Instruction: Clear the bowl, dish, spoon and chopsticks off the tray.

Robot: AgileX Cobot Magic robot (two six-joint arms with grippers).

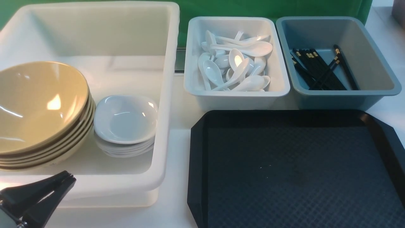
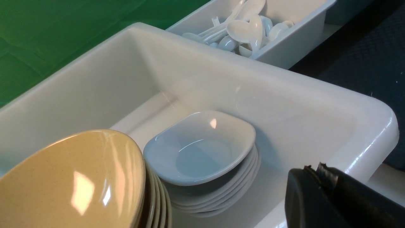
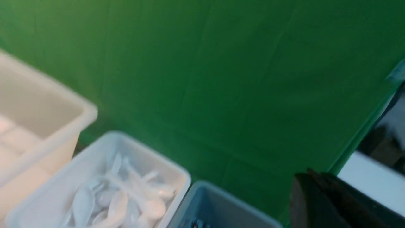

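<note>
Before a green backdrop (image 1: pixel 253 8), both tools closed, the left one empty, white table (image 1: pixel 177 177) bears tray (image 1: pixel 197 164).

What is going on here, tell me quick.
A two-armed robot is clearing tableware off a black tray, and the tray now lies bare. The tan bowls and small white dishes sit stacked in the big white tub. The spoons fill the white bin, and the chopsticks lie in the grey-blue bin. The left gripper is shut and empty at the tub's near edge. The right gripper, seen only by its wrist camera, is shut too and most likely holds something thin.
</note>
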